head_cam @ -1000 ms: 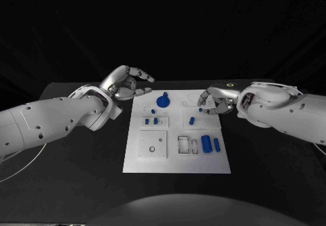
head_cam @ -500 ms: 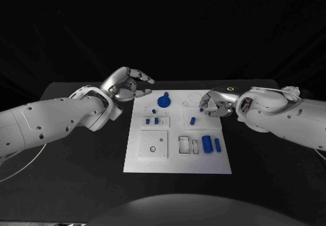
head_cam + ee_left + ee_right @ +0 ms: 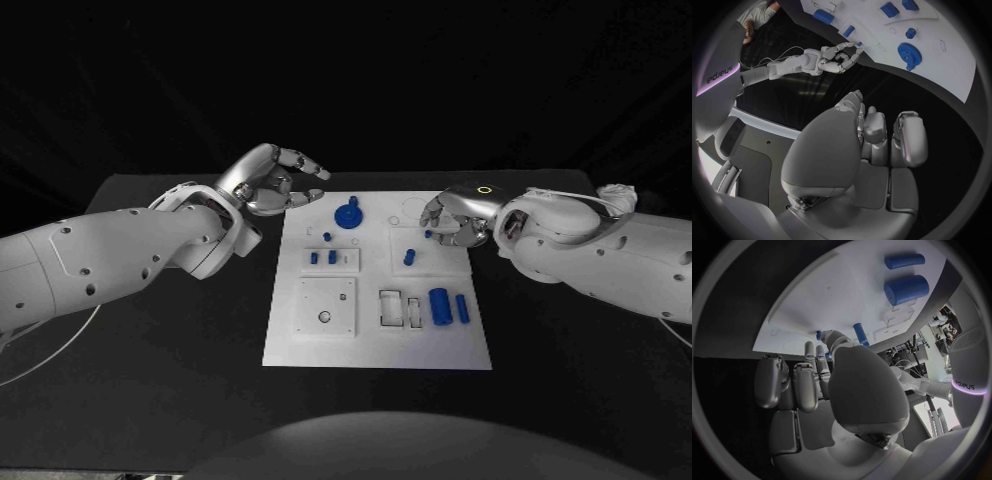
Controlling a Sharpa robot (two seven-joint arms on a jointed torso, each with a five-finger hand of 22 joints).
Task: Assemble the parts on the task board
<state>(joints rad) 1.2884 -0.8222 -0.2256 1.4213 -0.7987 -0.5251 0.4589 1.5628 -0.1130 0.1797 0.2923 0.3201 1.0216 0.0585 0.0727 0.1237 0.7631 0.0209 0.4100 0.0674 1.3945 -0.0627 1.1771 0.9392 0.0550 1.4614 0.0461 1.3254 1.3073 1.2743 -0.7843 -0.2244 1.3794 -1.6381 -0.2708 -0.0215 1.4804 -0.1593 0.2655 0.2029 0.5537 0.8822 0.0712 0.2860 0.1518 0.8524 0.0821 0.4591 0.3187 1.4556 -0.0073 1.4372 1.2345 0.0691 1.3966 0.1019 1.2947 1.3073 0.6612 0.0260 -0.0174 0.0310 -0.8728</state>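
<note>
While your robot's two white arms reach in from either side, the flat white rectangular task board lies in the middle of the matte black table, its smooth surface cut with shallow rectangular recesses and small round holes. You can see the silver, jointed left hand raised just off the board's far left corner, over the black table, its fingers curled loosely inward with nothing between them; the left wrist view confirms bare metal fingers bent over an empty palm. Your silver right hand is low over the board's far right part, its fingertips drawn together close around a tiny blue peg; whether they actually pinch it or only touch it I cannot tell from these views. On the board, the toothed blue plastic gear with a raised hub sits near the far edge, left of the right hand. Nearer you, two small blue blocks stand in a rectangular tray-like recess on the left side, with a small blue stud just beyond them. A short slanted blue cylinder lies toward the middle right. At the near right, a thick smooth blue cylinder lies beside a thinner blue rod, both lengthwise and just apart, next to a white rectangular frame. A white square plate with an oval hole occupies the near left.
</note>
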